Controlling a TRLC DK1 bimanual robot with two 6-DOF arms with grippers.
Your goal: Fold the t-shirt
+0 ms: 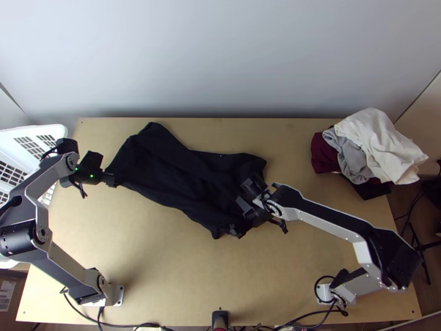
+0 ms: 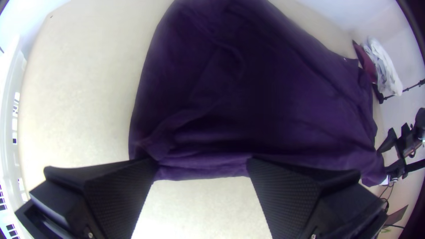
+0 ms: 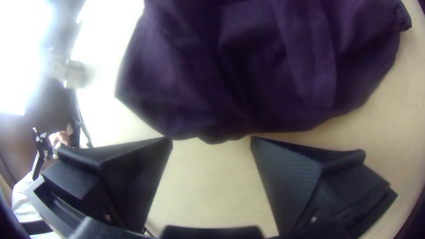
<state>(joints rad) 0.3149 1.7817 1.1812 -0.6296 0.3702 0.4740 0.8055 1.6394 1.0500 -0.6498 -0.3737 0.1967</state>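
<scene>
The dark purple t-shirt (image 1: 176, 171) is lying wrinkly on the table (image 1: 165, 259), one end by the left gripper (image 1: 108, 167), the other by the right gripper (image 1: 239, 218). Both are holding their fingers wide apart. A white basket (image 1: 34, 130) is standing beside the table.

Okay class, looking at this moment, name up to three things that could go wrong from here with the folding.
1. The left gripper stands open at the edge of the dark t-shirt; closing there might pinch too little cloth, which could slip.
2. The right gripper is also open, with the shirt's edge near its fingertips, so it might close short.
3. The shirt lies creased and uneven, so a fold could come out crooked.
</scene>
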